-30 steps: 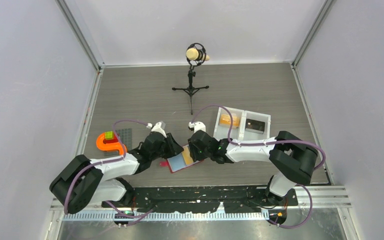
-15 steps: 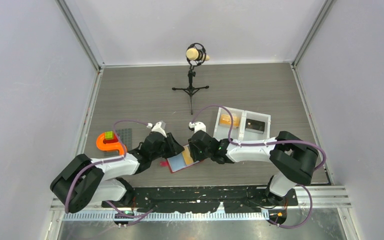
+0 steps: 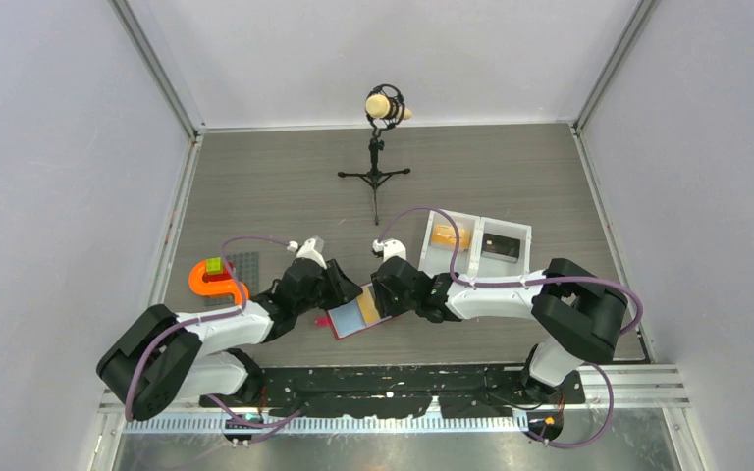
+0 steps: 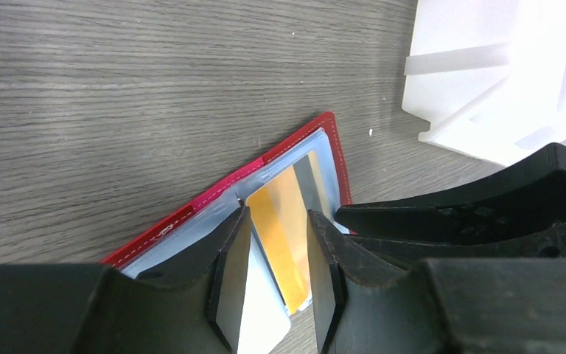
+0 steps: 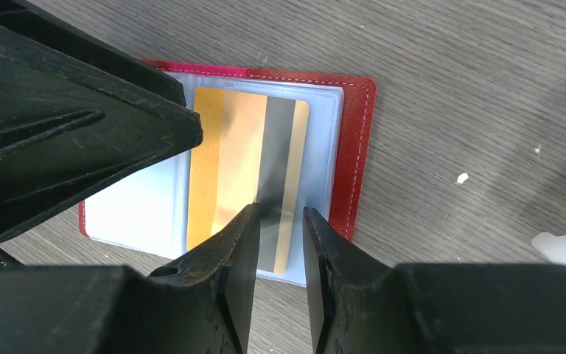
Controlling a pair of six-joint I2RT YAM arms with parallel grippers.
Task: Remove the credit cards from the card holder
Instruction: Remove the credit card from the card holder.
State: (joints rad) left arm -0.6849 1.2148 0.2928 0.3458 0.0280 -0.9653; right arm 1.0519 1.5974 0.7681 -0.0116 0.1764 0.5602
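Pincers [image 4: 276, 214] [image 5: 279, 210] part-open over card holder [image 5: 354, 147]

The white-and-black left arm [image 3: 221, 329] reaches inward from the left and the white-and-black right arm [image 3: 496, 292] inward from the right, both held low, their ends nearly meeting. The black 2-finger left gripper [image 4: 277, 214] and the black 2-finger right gripper [image 5: 280, 210] angle downward, each with its jaws parted by a narrow gap.

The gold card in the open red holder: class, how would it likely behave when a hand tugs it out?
The gold card lies flat and glossy, so probably stiff but slippery. It looks thin, likely light. The card holder merely rests on the table, so it may slide along.
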